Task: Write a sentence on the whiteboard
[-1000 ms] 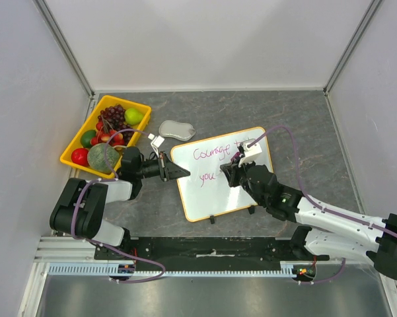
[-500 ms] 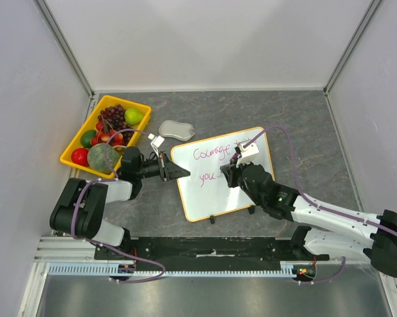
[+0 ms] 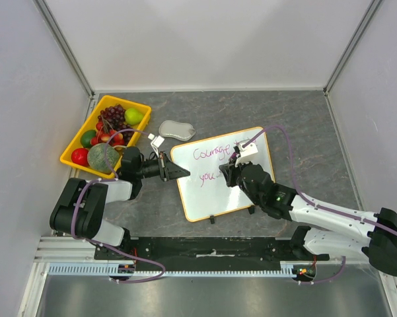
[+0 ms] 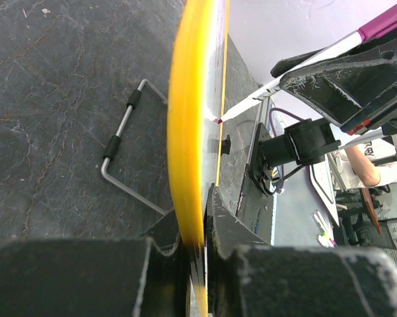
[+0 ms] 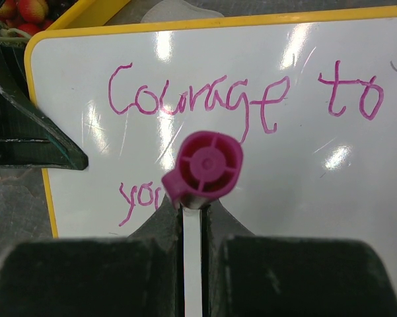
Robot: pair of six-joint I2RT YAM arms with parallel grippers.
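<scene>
A: From the top, the board [image 3: 215,198] sits mid-table [image 3: 304,125], right of the fruit tray [image 3: 66,157]. The left jaws clamp its left edge and the right jaws hang over the second line.
B: And the sentence [image 3: 211,154]?
A: "Courage to" runs along the top and "you" starts below. The arm hides whatever follows "to".
B: Left wrist now.
A: The yellow rim is pinched tight between the left jaws, with the board seen edge-on. The marker [image 4: 277,82] slants in, its tip right at the white face. It's touching, by the look of it.
B: Right wrist?
A: The right jaws are narrow, gripping the marker's barrel, magenta cap end facing us. "Courage to" reads clean. Under it only "yo" shows; the rest is behind the marker.
B: So how far along?
A: Somewhere in the middle, I'd judge. Line one is down, line two barely begun. There's plenty of bare white below, and no ending written that I can see.
</scene>
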